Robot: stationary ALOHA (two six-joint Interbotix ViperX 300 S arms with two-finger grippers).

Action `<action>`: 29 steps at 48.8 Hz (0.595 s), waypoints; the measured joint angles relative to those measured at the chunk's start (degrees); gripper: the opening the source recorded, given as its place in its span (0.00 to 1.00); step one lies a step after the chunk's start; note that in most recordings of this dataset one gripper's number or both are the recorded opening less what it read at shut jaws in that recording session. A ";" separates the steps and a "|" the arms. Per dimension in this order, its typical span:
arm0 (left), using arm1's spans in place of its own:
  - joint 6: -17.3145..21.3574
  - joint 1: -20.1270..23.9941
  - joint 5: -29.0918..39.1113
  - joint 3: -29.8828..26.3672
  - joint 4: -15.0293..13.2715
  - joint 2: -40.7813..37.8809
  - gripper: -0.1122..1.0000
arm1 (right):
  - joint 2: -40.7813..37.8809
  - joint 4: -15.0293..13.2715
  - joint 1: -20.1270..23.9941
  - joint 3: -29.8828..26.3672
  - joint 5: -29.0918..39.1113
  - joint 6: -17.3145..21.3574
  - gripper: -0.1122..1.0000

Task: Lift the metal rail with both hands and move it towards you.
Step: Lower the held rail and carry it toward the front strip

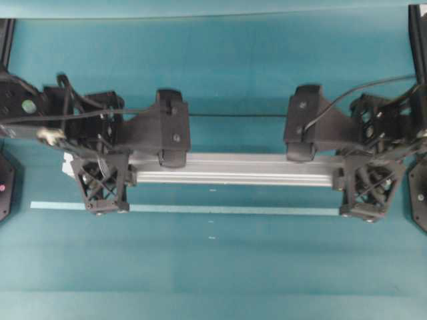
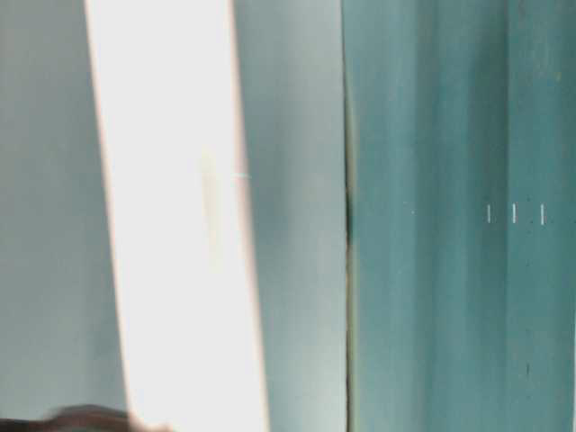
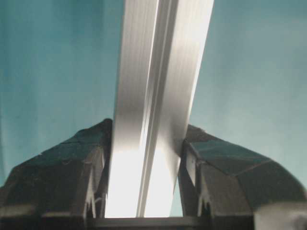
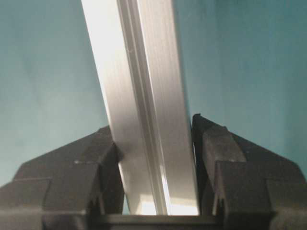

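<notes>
The metal rail (image 1: 237, 169) is held level above the middle of the teal table (image 1: 220, 267), its long grooves running from left to right in the overhead view. Each of its ends is caught in a gripper. In the left wrist view the rail (image 3: 156, 105) runs up the picture from between two black fingers (image 3: 62, 177), which press against both of its sides, so the left gripper (image 1: 105, 175) is clamped on the rail near its left end. In the right wrist view the same bar (image 4: 144, 110) stands between the black fingers (image 4: 240, 167) of the right gripper (image 1: 363, 179), which likewise squeeze it from both sides near its right end. In both wrist views only teal surface shows behind the bar; it is lifted clear of the table.

Just in front of the rail, nearer the bottom of the overhead view, a thin pale tape strip (image 1: 233, 209) lies flat on the table, parallel to the rail and a little apart from it. The lower tips of both grippers appear over this strip in the overhead view. Black arms with cables extend from each side toward the middle above the rail. The table-level view shows only blurred pale and teal bands.
</notes>
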State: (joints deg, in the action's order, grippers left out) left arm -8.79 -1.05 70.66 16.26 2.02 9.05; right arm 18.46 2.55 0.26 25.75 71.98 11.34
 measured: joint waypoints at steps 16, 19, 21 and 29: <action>-0.09 0.53 -9.23 7.12 0.00 -3.34 0.38 | -3.16 -1.14 0.00 9.23 -12.48 0.09 0.47; -0.09 0.70 -10.46 8.00 0.00 -4.22 0.38 | -4.57 -1.41 0.00 10.55 -14.68 0.09 0.47; -0.09 0.79 -11.07 8.53 0.09 -4.66 0.38 | -5.27 -1.49 0.00 11.25 -16.00 0.00 0.47; -0.09 0.88 -13.80 10.46 0.09 -6.06 0.38 | -7.82 -1.58 0.00 12.22 -20.65 -0.09 0.46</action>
State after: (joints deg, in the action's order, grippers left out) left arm -8.88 -0.18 56.87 26.72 2.11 2.99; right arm 10.63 0.97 0.26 37.97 51.33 11.25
